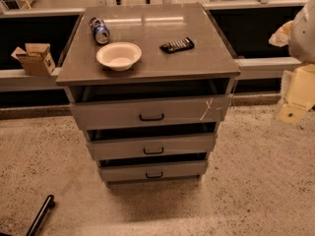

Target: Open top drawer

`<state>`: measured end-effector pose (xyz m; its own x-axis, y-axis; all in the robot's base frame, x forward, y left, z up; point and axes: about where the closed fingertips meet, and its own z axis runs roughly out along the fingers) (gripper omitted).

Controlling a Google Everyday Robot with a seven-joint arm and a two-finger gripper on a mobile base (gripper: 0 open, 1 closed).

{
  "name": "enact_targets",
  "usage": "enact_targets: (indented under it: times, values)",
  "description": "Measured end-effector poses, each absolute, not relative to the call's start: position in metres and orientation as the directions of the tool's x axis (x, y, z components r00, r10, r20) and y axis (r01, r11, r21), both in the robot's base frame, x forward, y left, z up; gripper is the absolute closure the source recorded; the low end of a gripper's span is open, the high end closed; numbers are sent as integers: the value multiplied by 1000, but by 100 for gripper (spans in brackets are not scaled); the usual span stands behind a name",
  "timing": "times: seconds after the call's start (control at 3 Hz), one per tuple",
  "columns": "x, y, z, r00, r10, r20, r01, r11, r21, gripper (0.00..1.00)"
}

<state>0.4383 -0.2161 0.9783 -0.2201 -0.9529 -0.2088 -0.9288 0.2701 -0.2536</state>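
Observation:
The top drawer (pixel 150 112) is the widest grey front of the cabinet, just under the grey top (pixel 197 63). It has a small black bar handle (pixel 151 117) and a white scratch (pixel 205 109) near its right end. A dark gap shows between the front and the cabinet top. My gripper (pixel 295 100) is the cream-coloured part at the right edge of the view. It hangs to the right of the cabinet well above the height of the cabinet top, well apart from the handle and touching nothing.
Two narrower grey drawers, the middle one (pixel 152 146) and the bottom one (pixel 153 171), sit below. On the top lie a can (pixel 100 31), a white bowl (pixel 118 54) and a black remote (pixel 177 44). A cardboard box (pixel 33 58) stands at left and a black rod (pixel 39 215) lies at bottom left.

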Motion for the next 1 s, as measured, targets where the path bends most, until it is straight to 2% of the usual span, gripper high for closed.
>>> enact_targets:
  times: [0.33,1.0]
  values:
    - [438,-216,978,-220,-953,-209,-929,270,-254,0]
    - [476,-163,913,-120,-942,-313,-941,209,-265,0]
